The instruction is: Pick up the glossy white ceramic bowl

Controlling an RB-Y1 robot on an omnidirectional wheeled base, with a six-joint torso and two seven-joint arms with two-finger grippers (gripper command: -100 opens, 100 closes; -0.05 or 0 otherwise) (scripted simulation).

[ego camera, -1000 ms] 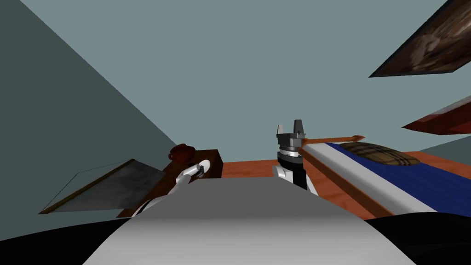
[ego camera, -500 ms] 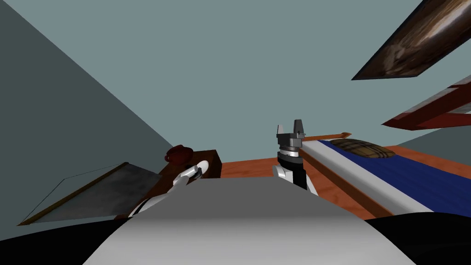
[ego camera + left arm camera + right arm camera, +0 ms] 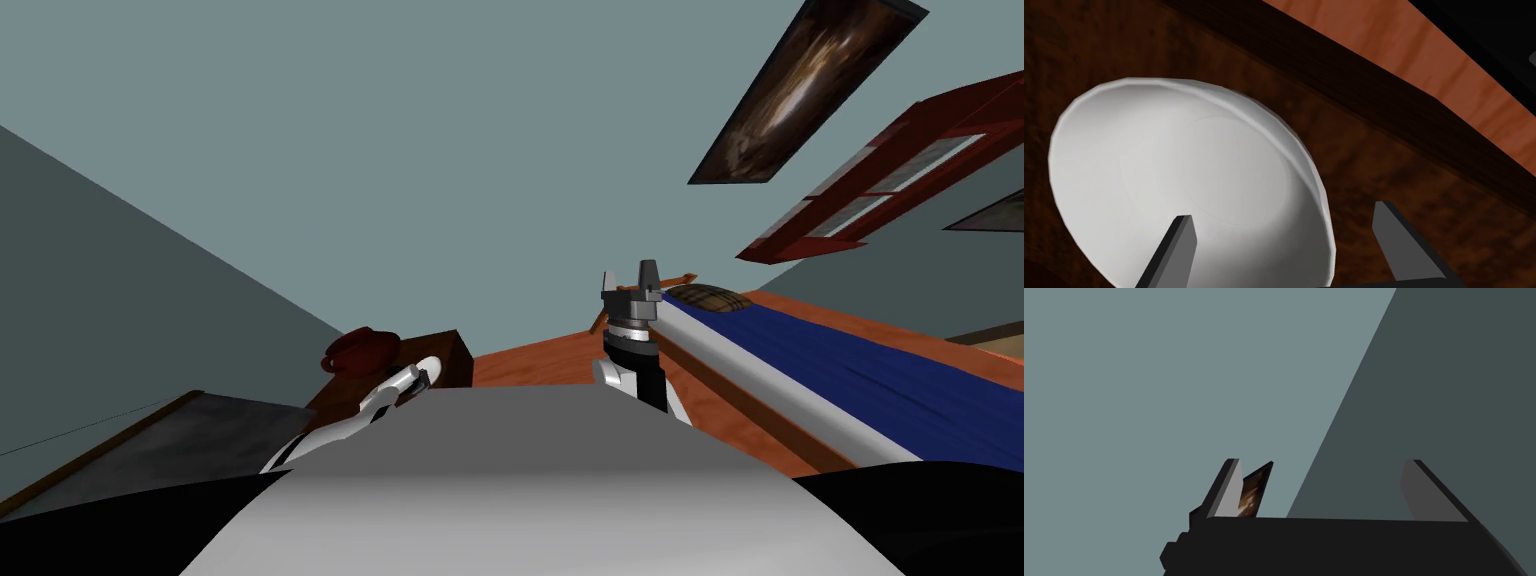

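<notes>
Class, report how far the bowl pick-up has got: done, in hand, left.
Done: the left gripper is at the white bowl, open fingers straddling its rim. In hand: alignment; nothing gripped. Left: closing, then lifting it off the dark wooden table. The right gripper is open, raised.

The right gripper (image 3: pixel 1322 463) has its jaws spread wide. Its two thin, light grey fingers (image 3: pixel 1226 493) rise from the dark, boxy body, well apart from each other, tips free.

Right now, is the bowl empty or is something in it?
Empty: the bowl shows a bare white inside, standing on the dark table, with the left gripper open astride its rim.
</notes>
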